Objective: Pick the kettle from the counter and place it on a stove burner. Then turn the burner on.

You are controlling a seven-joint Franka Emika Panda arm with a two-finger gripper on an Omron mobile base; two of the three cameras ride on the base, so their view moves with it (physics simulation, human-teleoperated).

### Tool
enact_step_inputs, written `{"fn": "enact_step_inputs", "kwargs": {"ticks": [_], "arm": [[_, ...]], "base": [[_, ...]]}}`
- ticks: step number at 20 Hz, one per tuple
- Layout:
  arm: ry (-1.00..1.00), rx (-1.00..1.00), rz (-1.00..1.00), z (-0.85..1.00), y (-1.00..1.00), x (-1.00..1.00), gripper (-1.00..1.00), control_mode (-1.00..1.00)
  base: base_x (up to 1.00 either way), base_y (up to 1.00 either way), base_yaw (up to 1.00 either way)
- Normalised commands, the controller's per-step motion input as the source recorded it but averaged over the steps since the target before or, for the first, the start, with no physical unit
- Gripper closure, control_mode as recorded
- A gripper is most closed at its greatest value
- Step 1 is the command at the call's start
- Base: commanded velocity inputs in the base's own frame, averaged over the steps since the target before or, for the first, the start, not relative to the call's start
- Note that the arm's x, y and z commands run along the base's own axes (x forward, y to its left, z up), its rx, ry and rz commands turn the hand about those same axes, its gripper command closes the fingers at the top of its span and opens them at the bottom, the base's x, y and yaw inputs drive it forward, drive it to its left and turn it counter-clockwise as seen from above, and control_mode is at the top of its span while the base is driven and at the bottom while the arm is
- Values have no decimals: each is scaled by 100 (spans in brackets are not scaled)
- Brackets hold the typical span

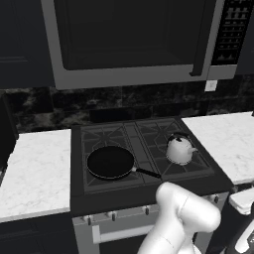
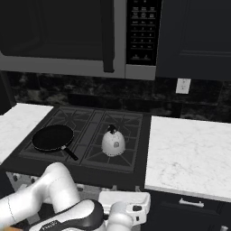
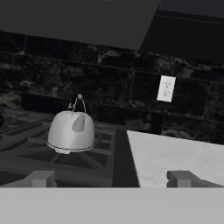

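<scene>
One kettle [image 1: 179, 148] sat on the front-right stove burner [image 1: 186, 166], right of the frying pan [image 1: 110, 162]. Pincer [image 3: 111, 179] was spread, empty, low before the stove. Next: reach the matching knob, turn squarely.

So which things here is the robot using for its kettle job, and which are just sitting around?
For the job:
- kettle, already on a stove burner
- counter
- the robot's open fingers

Just lying about:
- frying pan
- microwave
- wall outlet
</scene>
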Motion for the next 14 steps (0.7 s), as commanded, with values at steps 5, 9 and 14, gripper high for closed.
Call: {"fn": "enact_step_inputs", "kwargs": {"ticks": [5,9,14], "arm": [[-11,1,0,-44,-1,-3,-100,-100],[-9,1,0,-45,-14,-7,-100,-100],[-10,0,0,-49,-20,-5,-100,-100]], "base": [[0,0,0],[0,0,0],[0,0,0]]}}
